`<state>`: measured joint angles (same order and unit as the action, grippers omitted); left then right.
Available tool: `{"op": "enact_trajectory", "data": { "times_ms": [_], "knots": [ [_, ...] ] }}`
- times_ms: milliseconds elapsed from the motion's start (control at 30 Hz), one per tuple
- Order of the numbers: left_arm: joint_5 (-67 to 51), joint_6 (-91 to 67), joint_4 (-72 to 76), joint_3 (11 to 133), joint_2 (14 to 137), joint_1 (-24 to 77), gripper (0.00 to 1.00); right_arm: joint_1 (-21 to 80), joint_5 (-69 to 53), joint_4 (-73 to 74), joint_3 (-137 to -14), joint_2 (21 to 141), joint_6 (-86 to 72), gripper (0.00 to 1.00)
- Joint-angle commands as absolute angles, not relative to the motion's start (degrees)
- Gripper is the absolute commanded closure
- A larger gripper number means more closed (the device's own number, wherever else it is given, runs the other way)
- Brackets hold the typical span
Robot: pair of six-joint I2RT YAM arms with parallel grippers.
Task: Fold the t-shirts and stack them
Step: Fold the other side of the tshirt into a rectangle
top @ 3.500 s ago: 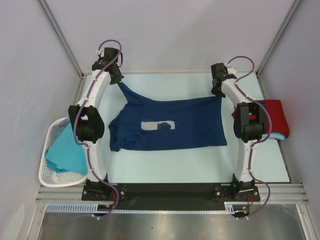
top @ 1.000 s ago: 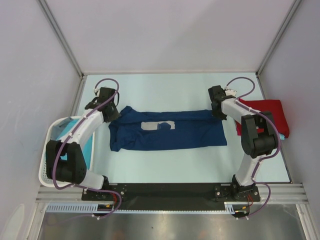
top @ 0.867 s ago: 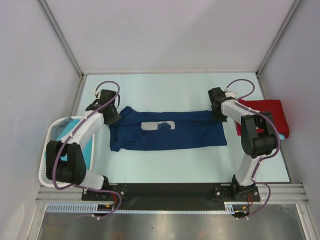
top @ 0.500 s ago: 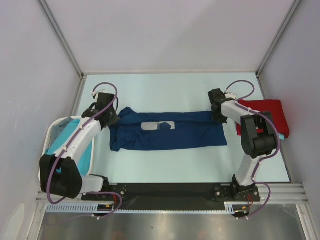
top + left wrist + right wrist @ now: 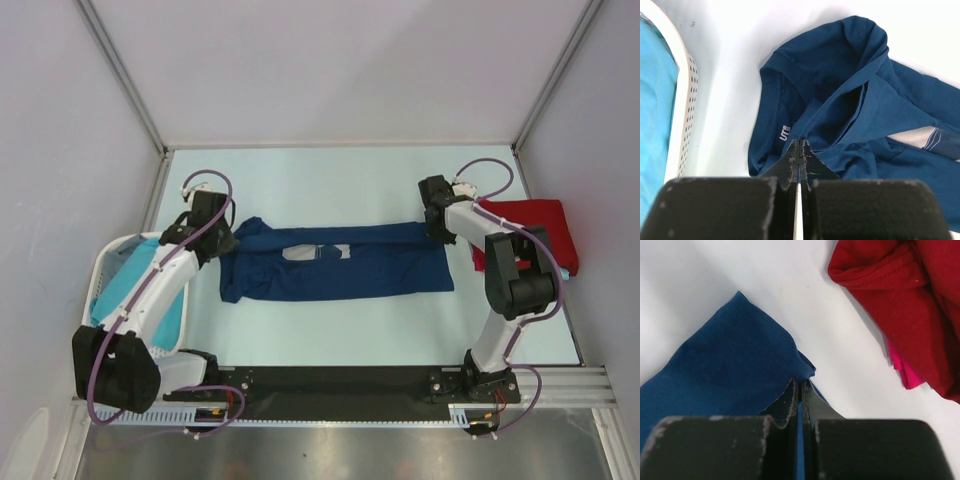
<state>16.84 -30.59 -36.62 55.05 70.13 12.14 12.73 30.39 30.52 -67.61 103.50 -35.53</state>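
The navy shirt (image 5: 335,262) is lying across the middle of the table (image 5: 330,180), stretched left to right with its pale print facing up; the left gripper (image 5: 799,149) is pinching its cloth near the collar, jaws clenched, and the right gripper (image 5: 800,386) is pinching the opposite hem corner, jaws likewise clenched. The red shirt (image 5: 535,232) is lying bunched at the table's right edge, near the right gripper; a turquoise shirt (image 5: 655,110) is sitting in the basket (image 5: 685,115) on the left.

Navy t-shirt (image 5: 340,262) now a narrower band
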Motion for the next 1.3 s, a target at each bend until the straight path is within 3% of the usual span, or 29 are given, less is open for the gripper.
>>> {"op": "enact_trajectory", "data": {
  "times_ms": [0, 1267],
  "knots": [
    [18.11, -31.73, -37.62, 55.2, 67.77, 12.74, 1.0, 12.3, 33.05, 29.8, -67.85, 100.29, -35.95, 1.0],
    [21.09, -35.95, -39.73, 51.41, 61.88, 22.41, 1.0, 13.01, 35.86, 26.46, -60.29, 93.0, -36.74, 1.0]
  ]
}}
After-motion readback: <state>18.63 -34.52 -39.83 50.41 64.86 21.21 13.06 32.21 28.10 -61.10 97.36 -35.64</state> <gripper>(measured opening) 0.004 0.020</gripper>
